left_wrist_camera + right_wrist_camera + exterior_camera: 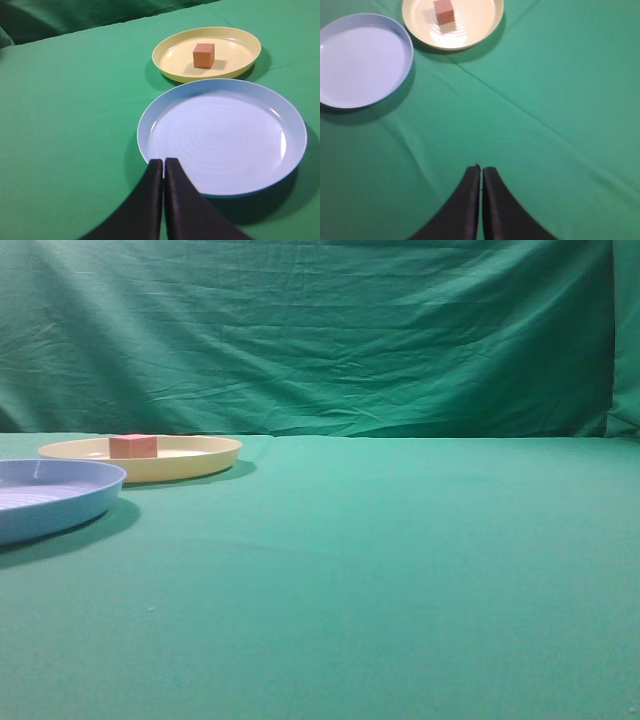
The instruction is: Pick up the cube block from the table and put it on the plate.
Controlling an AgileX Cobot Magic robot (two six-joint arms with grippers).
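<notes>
Starting nearest the left wrist camera: left claw (163, 167) pressed together, fingertips touching, gripping nothing, hanging just over the near rim of the blue plate (150, 145). Beyond that, toward one o'clock from the claw, the yellow plate (167, 65), and on its floor the cube (204, 55), resting flat, roughly central, free of any finger. Turning to the right wrist camera: right claw (481, 172) likewise pressed together and empty, low over bare green table (560, 125); farther out, at ten o'clock, the blue plate (395, 82); farthest, at about eleven o'clock, the yellow plate (492, 27) with the cube (443, 11) sitting inside. No long axis to speak of on the cube, so no preferred grip angle. Nearer arm, by judgement: the left, with only the blue plate lying between, though scale uncertain. From table height, neither arm visible; cube (133, 446) poking above the yellow rim (190, 465), behind the blue plate (70, 502). Judged from this: placement already done, nothing left but staying clear.
</notes>
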